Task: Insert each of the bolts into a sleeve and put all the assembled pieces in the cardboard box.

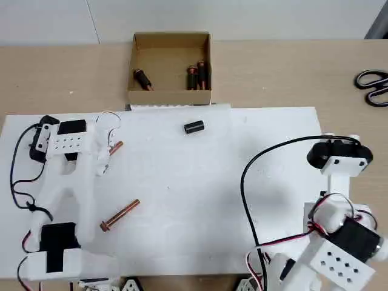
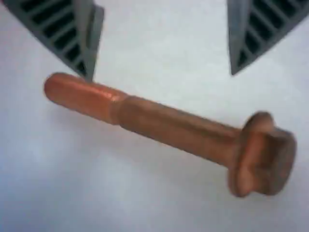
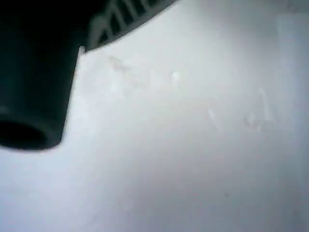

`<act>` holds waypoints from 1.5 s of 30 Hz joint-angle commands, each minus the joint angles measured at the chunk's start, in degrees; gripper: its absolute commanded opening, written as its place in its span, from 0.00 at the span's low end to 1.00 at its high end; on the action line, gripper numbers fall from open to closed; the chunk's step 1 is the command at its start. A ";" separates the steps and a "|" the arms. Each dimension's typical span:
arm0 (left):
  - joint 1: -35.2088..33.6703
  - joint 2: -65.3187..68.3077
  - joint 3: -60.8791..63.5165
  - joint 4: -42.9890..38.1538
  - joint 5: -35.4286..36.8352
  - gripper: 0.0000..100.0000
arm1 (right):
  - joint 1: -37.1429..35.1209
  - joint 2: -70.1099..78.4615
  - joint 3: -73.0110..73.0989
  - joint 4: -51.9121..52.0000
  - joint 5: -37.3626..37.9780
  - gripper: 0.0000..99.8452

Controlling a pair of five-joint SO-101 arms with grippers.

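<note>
Left tool [image 2: 161, 72] released over copper flanged bolt [image 2: 169, 130]; right tool [image 3: 84, 43] grasping black sleeve [image 3: 34, 92].

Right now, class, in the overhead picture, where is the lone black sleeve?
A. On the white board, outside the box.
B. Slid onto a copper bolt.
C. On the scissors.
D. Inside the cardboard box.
A: the black sleeve lies on its side on the white board, close to the cardboard box but outside its front wall, with nothing touching it.
</note>
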 commanded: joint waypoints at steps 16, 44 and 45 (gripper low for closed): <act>-7.65 20.13 -8.75 -2.64 0.09 0.17 | 0.31 -0.92 -0.18 -0.92 0.79 0.00; -5.54 19.87 -31.60 18.64 -11.25 0.01 | 0.31 -1.01 -0.26 -1.10 0.79 0.00; -5.01 19.87 -32.92 20.57 -13.80 0.01 | 0.31 -1.01 -0.26 -1.10 0.79 0.00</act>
